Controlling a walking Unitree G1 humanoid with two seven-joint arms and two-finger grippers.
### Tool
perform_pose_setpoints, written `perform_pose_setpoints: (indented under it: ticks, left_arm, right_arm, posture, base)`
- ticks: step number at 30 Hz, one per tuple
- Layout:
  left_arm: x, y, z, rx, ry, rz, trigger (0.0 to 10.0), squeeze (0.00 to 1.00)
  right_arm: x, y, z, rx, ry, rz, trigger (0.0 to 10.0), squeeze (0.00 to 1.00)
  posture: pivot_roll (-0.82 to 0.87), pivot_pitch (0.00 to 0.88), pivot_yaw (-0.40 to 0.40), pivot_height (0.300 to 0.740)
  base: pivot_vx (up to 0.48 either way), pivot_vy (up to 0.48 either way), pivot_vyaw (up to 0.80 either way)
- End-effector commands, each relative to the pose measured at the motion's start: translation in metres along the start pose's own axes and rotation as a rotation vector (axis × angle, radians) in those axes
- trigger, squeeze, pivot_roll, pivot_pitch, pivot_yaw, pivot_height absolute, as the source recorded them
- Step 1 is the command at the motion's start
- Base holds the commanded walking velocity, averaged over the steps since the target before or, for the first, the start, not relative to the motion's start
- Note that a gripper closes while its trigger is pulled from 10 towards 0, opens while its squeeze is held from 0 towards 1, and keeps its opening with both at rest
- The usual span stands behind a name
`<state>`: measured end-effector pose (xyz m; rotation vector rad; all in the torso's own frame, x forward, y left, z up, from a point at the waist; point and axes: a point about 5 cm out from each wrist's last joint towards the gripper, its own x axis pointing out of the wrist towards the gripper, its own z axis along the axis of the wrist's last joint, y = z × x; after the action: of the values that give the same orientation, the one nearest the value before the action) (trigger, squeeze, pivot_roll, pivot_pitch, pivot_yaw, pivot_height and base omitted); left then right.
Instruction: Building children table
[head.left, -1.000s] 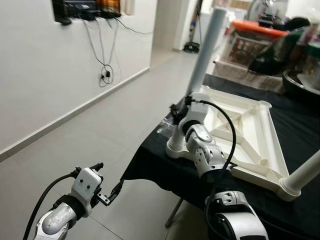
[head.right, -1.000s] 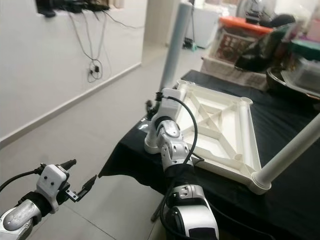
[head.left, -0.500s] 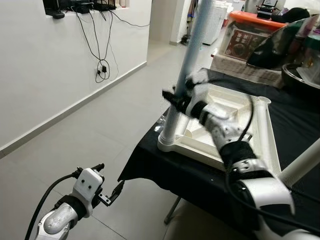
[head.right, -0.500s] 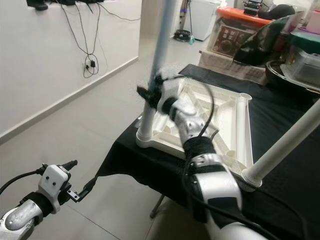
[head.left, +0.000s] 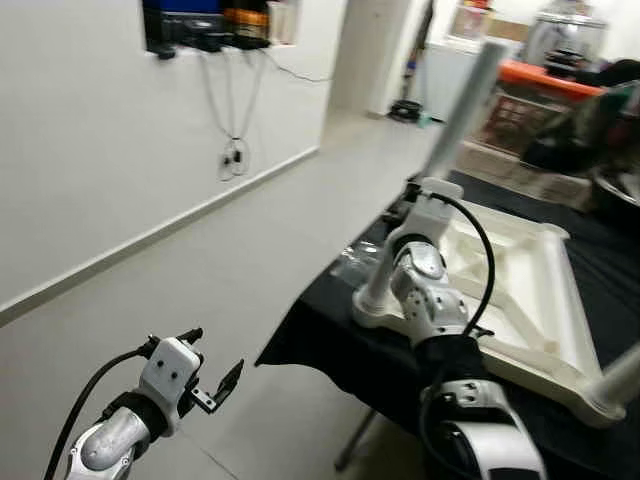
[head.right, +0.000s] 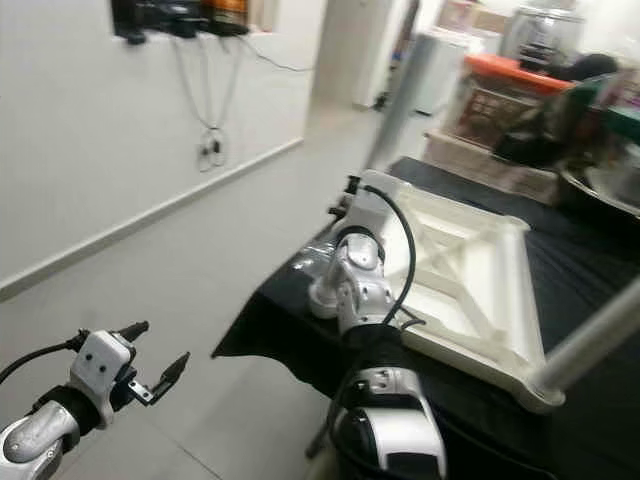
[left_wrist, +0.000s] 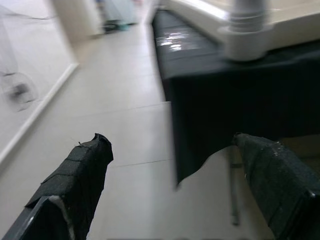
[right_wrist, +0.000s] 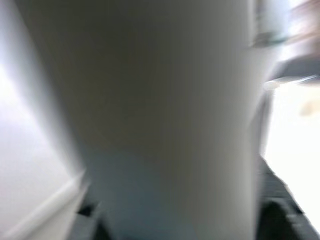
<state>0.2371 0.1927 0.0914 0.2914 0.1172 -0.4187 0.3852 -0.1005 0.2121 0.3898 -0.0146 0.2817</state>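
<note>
An upturned white table top (head.left: 548, 305) lies on a table draped in black cloth (head.left: 330, 345). A white table leg (head.left: 455, 120) stands in the socket at its near left corner and leans toward the right. My right gripper (head.left: 403, 205) is against this leg just above the socket, shut on it. In the right wrist view the leg (right_wrist: 165, 100) sits very close and blurred. A second leg (head.right: 590, 340) rises from the near right corner. My left gripper (head.left: 215, 350) hangs low over the floor, left of the table, with its fingers (left_wrist: 80, 170) open and empty.
A white wall with a shelf and hanging cables (head.left: 235, 150) runs along the left. Grey floor tiles (head.left: 220, 260) lie between the wall and the table. Boxes and dark clutter (head.right: 530, 110) stand beyond the table top at the back right.
The view has shifted. The leg in my right gripper has gone from near upright to leaning right, and my right forearm has swung back under it. The left gripper stays open and low.
</note>
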Motion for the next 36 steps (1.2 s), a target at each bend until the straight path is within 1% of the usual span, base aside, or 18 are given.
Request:
perform_pose_setpoints:
  ticks: [1,4,5,8,9,11,12,14,15,17,20,21,23,26,27,32,33,36]
  left_arm:
    - [0.002,-0.004,-0.001,0.002,0.002,-0.019,10.0,0.0]
    - [0.003,-0.005,0.0,0.0,0.0,-0.018,10.0,0.0]
    - [0.003,-0.005,-0.001,-0.001,-0.001,-0.016,10.0,0.0]
    - [0.001,-0.004,-0.001,-0.001,0.0,-0.011,10.0,0.0]
    - [0.001,-0.003,-0.001,0.001,0.001,-0.01,10.0,0.0]
    - [0.001,-0.003,-0.001,0.003,0.002,-0.01,10.0,0.0]
    - [0.001,-0.003,-0.001,0.004,0.002,-0.009,10.0,0.0]
    - [0.001,-0.002,-0.001,0.005,0.002,-0.007,10.0,0.0]
    - [0.001,-0.002,-0.001,0.005,0.001,-0.004,10.0,0.0]
    - [0.0,-0.002,-0.001,0.005,0.001,-0.002,10.0,0.0]
    - [0.0,-0.002,-0.001,0.005,0.001,-0.002,10.0,0.0]
    - [-0.001,-0.002,-0.002,0.006,0.003,-0.003,10.0,0.0]
    - [-0.001,-0.003,-0.003,0.005,0.007,-0.014,10.0,0.0]
    - [-0.001,-0.004,-0.002,0.007,0.008,-0.022,10.0,0.0]
    - [0.001,-0.003,-0.001,0.009,0.006,-0.027,10.0,0.0]
    - [0.004,-0.002,0.001,0.011,0.0,-0.028,10.0,0.0]
    - [0.004,-0.003,0.0,0.009,-0.001,-0.027,10.0,0.0]
    - [0.004,-0.004,0.0,0.006,0.0,-0.028,10.0,0.0]
  right_arm:
    - [0.003,0.02,0.013,0.042,-0.042,0.226,10.0,1.0]
    - [0.01,0.015,0.031,-0.043,-0.009,0.321,10.0,1.0]
    - [0.011,0.013,0.038,-0.147,-0.005,0.381,10.0,0.0]
    - [0.006,0.014,0.038,-0.326,0.054,0.563,10.0,0.0]
    - [0.004,0.012,0.034,-0.387,0.095,0.617,8.4,0.0]
    - [0.003,0.01,0.029,-0.412,0.124,0.627,8.4,0.0]
    - [0.004,0.007,0.024,-0.405,0.147,0.605,0.0,0.0]
    - [0.008,0.003,0.018,-0.404,0.162,0.528,0.0,0.0]
    - [0.015,-0.008,0.011,-0.401,0.167,0.294,0.0,0.0]
    - [0.018,-0.019,0.007,-0.394,0.17,0.08,0.0,0.0]
    - [0.018,-0.019,0.007,-0.394,0.17,0.08,0.0,0.0]
    - [0.015,-0.041,0.008,-0.341,0.113,-0.25,0.0,0.0]
    - [-0.005,-0.045,-0.016,-0.215,0.086,-0.585,0.0,0.0]
    - [-0.013,-0.04,-0.027,-0.187,0.095,-0.628,0.0,0.0]
    - [-0.016,-0.029,-0.033,-0.188,0.118,-0.583,10.0,0.0]
    - [-0.01,-0.008,-0.025,-0.194,0.087,-0.362,10.0,0.0]
    - [-0.007,-0.009,-0.018,-0.184,0.058,-0.284,10.0,1.0]
    - [0.0,-0.009,-0.011,-0.207,0.064,-0.173,10.0,1.0]
  posture:
    - [0.05,0.0,-0.117,0.74]
    - [0.06,0.0,-0.123,0.74]
    - [0.07,0.0,-0.127,0.74]
    - [0.07,0.0,-0.126,0.74]
    - [0.07,0.0,-0.126,0.74]
    - [0.07,0.0,-0.128,0.74]
    - [0.07,0.0,-0.128,0.74]
    - [0.07,0.0,-0.128,0.74]
    - [0.08,0.0,-0.133,0.74]
    - [0.08,0.0,-0.133,0.74]
    - [0.08,0.0,-0.133,0.74]
    - [0.08,0.0,-0.128,0.74]
    - [0.07,0.0,-0.117,0.74]
    - [0.07,0.0,-0.11,0.74]
    - [0.06,0.0,-0.108,0.74]
    - [0.06,0.0,-0.109,0.74]
    - [0.05,0.0,-0.111,0.74]
    - [0.06,0.0,-0.114,0.74]
  base:
    - [0.0,0.0,0.0]
    - [0.0,0.0,0.0]
    - [0.0,0.0,0.0]
    - [0.0,0.0,0.0]
    - [0.0,0.0,0.0]
    - [0.0,0.0,0.0]
    - [0.0,0.0,0.0]
    - [0.0,0.0,0.0]
    - [0.0,0.0,0.0]
    - [0.0,0.0,0.0]
    - [0.0,0.0,0.0]
    - [0.0,0.0,0.0]
    - [0.0,0.0,0.0]
    - [0.0,0.0,0.0]
    - [0.0,0.0,0.0]
    - [0.0,0.0,0.0]
    - [0.0,0.0,0.0]
    - [0.0,0.0,0.0]
